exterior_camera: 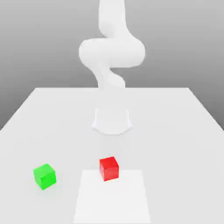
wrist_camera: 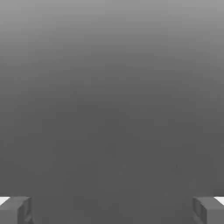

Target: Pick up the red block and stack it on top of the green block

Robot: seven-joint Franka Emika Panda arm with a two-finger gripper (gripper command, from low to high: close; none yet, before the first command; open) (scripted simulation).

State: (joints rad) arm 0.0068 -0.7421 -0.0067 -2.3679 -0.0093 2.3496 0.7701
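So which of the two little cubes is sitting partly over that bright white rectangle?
The plain red cube; it overlaps the white rectangle's edge, while the plain green cube lies off toward the exterior view's left.

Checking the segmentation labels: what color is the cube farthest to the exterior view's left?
Bright green, exterior view.

The fingers [wrist_camera: 18, 211] are spread wide apart.
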